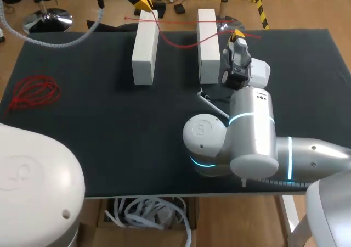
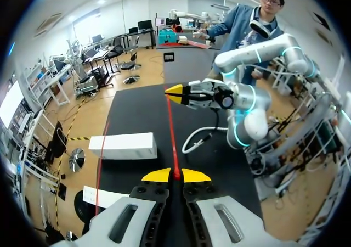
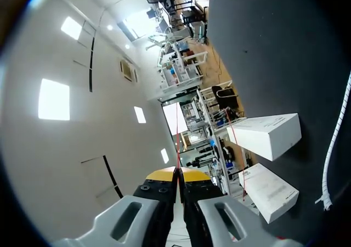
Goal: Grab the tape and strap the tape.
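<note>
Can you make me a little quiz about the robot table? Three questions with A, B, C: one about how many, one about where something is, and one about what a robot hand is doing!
1. How many white blocks stand on the table?
A. one
B. two
C. four

2. Where does the red bundle lie?
A. on a block
B. between the blocks
C. near the table's left edge, apart from the blocks

3. What is the left gripper doing?
A. it is shut on the red tape
B. it is wide open
C. it is holding a block

Answers:
1 B: two blocks stand side by side in the head view.
2 C: the bundle lies alone at the left.
3 A: its yellow tips pinch the tape, which runs on to the right gripper.
</note>
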